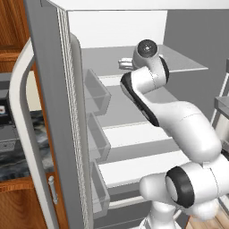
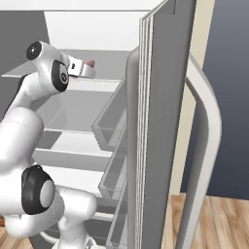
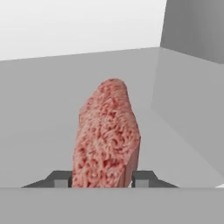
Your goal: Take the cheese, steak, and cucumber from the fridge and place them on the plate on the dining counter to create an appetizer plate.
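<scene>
A: Where is the gripper (image 3: pixel 102 178), and what is it doing?

B: It is inside the fridge (image 1: pixel 67 112), above an upper grey shelf (image 3: pixel 39 109). In the hand view its two small dark fingertips (image 3: pixel 60 178) sit on either side of the steak (image 3: pixel 107 135), pressed to its flanks, so the jaws are closed on the steak.

A: Describe the steak.

B: A flat pinkish-red slab with a rounded top, standing on edge between the fingers. Its broad face is mottled and grainy, and one narrow side is smoother and darker.

A: And the surroundings?

B: Smooth matte grey shelves step down below, against a plain white back wall. The left door carries clear, boxy bins (image 1: pixel 96 91) stacked one above another and a curved pale bar handle (image 1: pixel 20 107). From the right base view, a pink tip of steak (image 2: pixel 90 63) pokes out past the white hand.
</scene>
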